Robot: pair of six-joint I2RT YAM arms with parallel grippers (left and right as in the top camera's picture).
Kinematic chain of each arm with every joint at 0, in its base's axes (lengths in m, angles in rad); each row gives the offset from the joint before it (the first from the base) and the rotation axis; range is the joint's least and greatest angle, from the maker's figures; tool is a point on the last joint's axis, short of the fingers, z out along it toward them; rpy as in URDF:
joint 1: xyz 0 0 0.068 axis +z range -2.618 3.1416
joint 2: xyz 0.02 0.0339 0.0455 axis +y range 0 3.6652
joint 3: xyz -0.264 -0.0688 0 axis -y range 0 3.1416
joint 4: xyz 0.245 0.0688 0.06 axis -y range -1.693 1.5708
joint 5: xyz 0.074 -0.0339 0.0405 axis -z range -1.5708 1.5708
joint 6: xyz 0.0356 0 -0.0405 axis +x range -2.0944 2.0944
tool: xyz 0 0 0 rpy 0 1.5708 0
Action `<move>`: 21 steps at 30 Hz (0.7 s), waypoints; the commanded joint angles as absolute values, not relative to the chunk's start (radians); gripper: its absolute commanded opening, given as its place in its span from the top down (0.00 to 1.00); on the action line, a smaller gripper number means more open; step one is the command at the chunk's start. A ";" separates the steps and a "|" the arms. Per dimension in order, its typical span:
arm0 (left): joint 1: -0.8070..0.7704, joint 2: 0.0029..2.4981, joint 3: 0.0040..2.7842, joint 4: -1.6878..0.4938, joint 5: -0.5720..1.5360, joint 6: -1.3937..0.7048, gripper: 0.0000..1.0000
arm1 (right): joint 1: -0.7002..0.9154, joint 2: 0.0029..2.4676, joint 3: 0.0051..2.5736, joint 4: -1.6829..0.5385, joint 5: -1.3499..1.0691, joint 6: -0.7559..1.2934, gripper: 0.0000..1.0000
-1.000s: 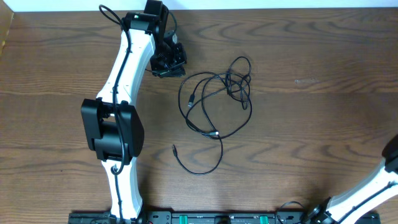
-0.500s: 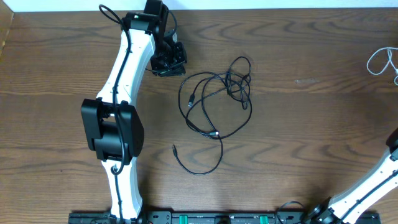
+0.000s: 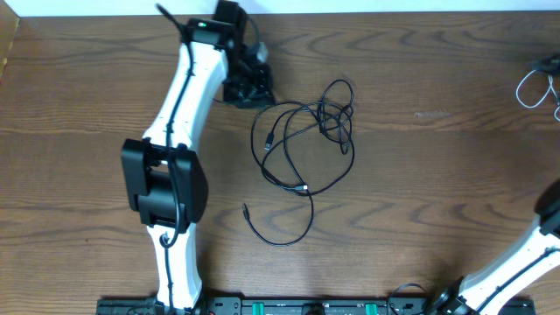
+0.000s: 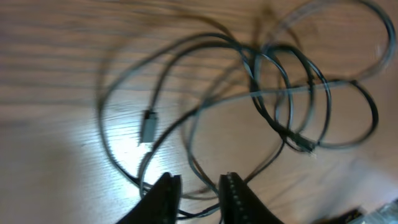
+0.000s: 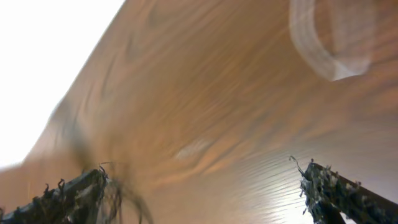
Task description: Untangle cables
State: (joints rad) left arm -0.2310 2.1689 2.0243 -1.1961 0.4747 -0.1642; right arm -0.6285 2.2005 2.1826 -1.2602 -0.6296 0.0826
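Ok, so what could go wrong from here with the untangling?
The left gripper, jaws narrowly apart, hovers over crossing strands of the black cables: closing here could pinch two strands and tighten the tangle. The white cable lies at the right edge of the overhead view, partly cut off: a pull there might go unseen.

Your wooden counter [image 3: 420,201] carries a loose tangle of black cables [image 3: 302,144] lying just ahead of the left claw [image 3: 254,94]. A white cable [image 3: 535,85] lies well apart from that claw, at the counter's far right edge.
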 commanded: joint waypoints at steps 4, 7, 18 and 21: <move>-0.351 2.172 2.014 -1.159 0.505 -0.105 0.59 | -0.440 2.197 2.124 -1.291 -0.574 -0.043 0.01; -0.392 2.172 2.006 -1.111 0.496 -0.110 0.55 | -0.389 2.197 2.110 -1.290 -0.544 -0.042 0.01; -0.475 2.172 1.916 -0.923 0.345 -0.309 0.53 | -0.352 2.197 2.079 -1.284 -0.541 -0.042 0.01; -0.487 2.172 1.866 -0.849 0.346 -0.350 0.52 | -0.352 2.197 2.079 -1.287 -0.541 -0.042 0.01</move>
